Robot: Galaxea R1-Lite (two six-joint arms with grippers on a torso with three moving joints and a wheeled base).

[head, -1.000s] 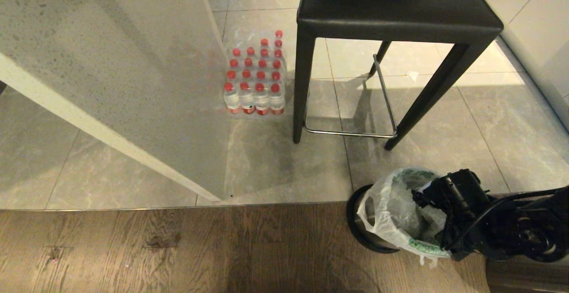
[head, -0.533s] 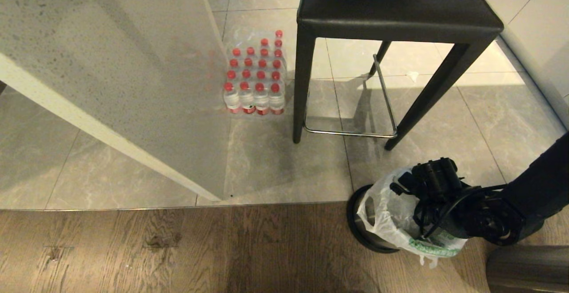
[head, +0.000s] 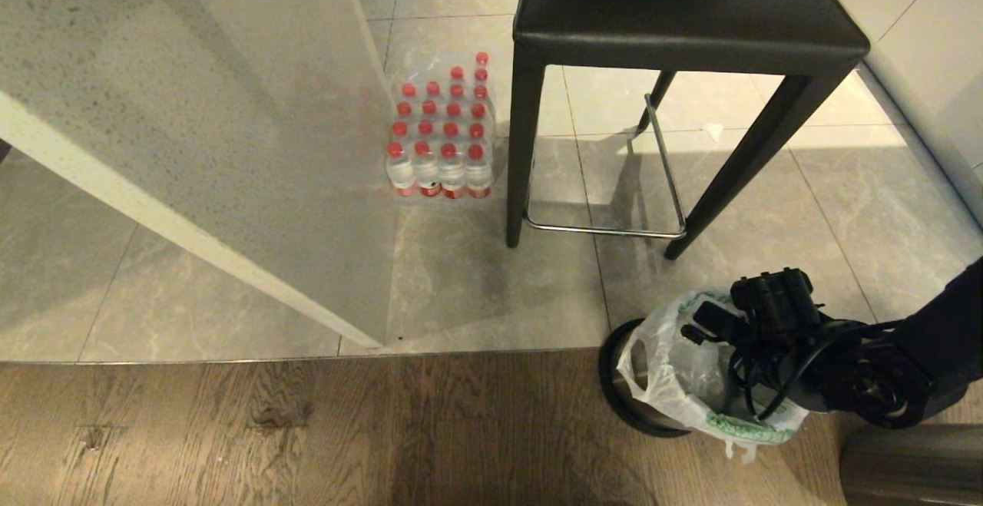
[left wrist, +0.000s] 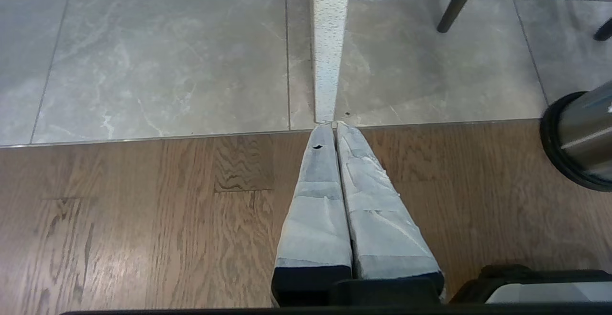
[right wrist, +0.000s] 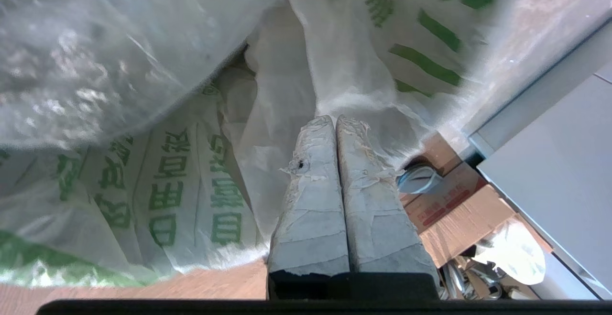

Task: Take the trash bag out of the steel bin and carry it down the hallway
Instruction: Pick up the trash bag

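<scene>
While my right arm reached in from the right over the steel bin [head: 623,383], my right pincer [right wrist: 334,120] had its two taped fingers [right wrist: 311,200] pressed flat together, their tips lying against a fold of the trash bag [head: 676,372]. Whether any plastic was pinched between them I could not tell. The bag, thin white plastic with green printing, sat in the bin with its mouth open and its edges draped over the top rim; one loop handle hung down the bin's left side. The bin stood on the wooden floor [head: 307,429], just at the seam with the grey tiles [head: 476,283]. Beyond it on the tiles stood a black stool [head: 683,22] with a chrome footrest, and farther left a shrink-wrapped pack of red-capped bottles [head: 441,133] sat beside the pale stone counter [head: 192,122]. My left pincer [left wrist: 334,124] hung idle above the wood, its fingers also pressed together on nothing, with the bin off to one side of it. Past my right fingers, a cardboard box [right wrist: 454,214] showed beneath the bag's edge.
</scene>
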